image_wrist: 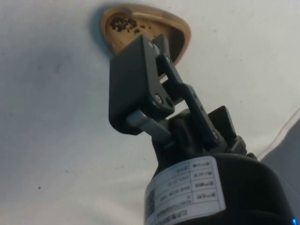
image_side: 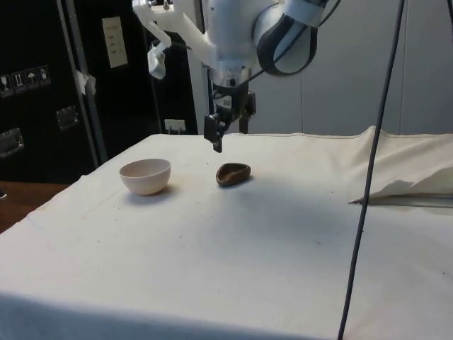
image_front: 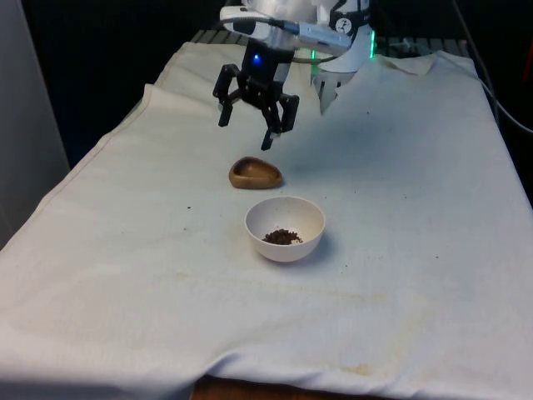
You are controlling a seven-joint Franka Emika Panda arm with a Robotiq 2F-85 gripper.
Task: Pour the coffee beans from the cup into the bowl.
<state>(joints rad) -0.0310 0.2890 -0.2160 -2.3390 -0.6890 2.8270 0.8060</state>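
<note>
My gripper (image_front: 253, 118) hung open-fingered above the wooden cup (image_front: 255, 173), just behind the white bowl (image_front: 284, 229); I judged a shallow grasp could tip it, scattering remaining beans (image_wrist: 123, 24).

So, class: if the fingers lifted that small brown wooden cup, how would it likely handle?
The wooden cup looks shallow and small, so probably light and stiff. Its rounded underside might rock if nudged. The few beans inside could spill if it tilts.

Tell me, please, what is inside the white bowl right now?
A small heap of coffee beans lies at the bottom of the white bowl; in the side view its wall hides them.
</note>
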